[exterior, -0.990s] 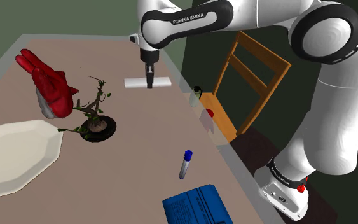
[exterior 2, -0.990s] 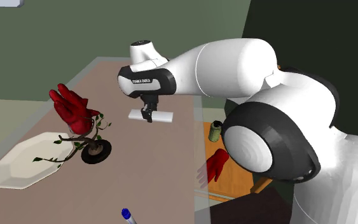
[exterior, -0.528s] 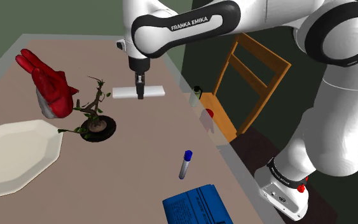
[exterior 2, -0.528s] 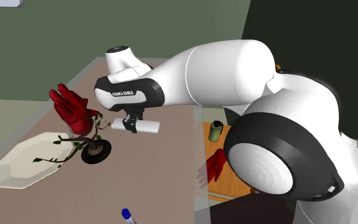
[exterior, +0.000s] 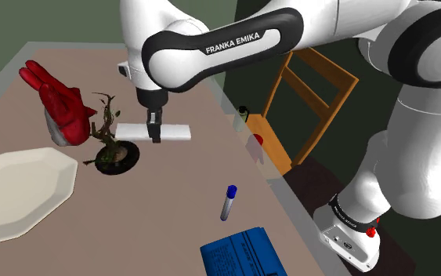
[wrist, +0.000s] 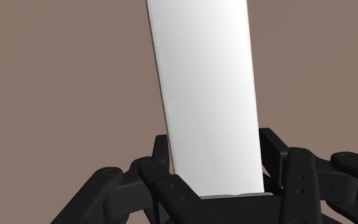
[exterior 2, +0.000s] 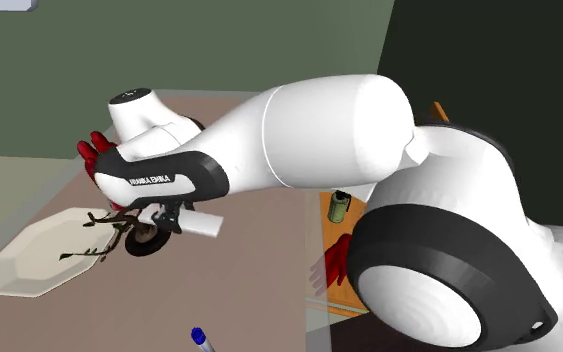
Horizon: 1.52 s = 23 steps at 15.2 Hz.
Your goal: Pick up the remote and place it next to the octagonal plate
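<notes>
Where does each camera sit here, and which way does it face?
Shoulder view: beside the arm's base, looking down the table; arm and gripper show.
Second exterior view: behind the arm's shoulder, facing the octagonal plate.
Wrist view: on the hand, down its fingers clasping the remote.
Both exterior views show plate and remote.

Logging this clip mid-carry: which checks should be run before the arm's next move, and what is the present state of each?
1. Grip: remote clasped between the fingers of the gripper: ok.
2. Remote beside the octagonal plate: not ok, not yet there; the potted plant stands between them.
3. Clearance from the potted plant: cannot tell; in the shoulder view the remote's end looks close to it.
4. Bare table beside the plate for set-down: ok.
</notes>
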Each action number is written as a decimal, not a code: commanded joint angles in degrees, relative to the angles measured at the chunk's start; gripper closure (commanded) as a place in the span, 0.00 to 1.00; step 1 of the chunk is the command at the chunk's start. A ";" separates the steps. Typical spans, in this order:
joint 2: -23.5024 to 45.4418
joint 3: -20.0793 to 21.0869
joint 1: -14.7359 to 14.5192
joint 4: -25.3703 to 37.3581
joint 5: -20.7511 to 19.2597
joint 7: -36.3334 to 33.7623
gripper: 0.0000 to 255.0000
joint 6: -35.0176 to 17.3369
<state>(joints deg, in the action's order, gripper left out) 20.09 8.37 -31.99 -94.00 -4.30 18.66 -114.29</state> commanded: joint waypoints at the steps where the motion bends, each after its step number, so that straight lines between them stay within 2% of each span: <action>1: 0.54 0.73 -1.75 0.81 -0.36 -2.60 1.00 0.37; 8: 4.23 2.93 -8.05 6.26 -1.89 -11.10 1.00 2.50; 14: 9.59 4.33 -13.90 14.45 -3.50 -17.91 1.00 5.71; 19: 16.04 4.99 -19.33 24.77 -4.97 -22.97 1.00 9.84; 23: 23.43 5.07 -24.31 37.21 -6.19 -26.32 1.00 14.98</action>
<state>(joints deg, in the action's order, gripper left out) 42.18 13.41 -55.29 -59.18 -10.27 -6.91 -100.37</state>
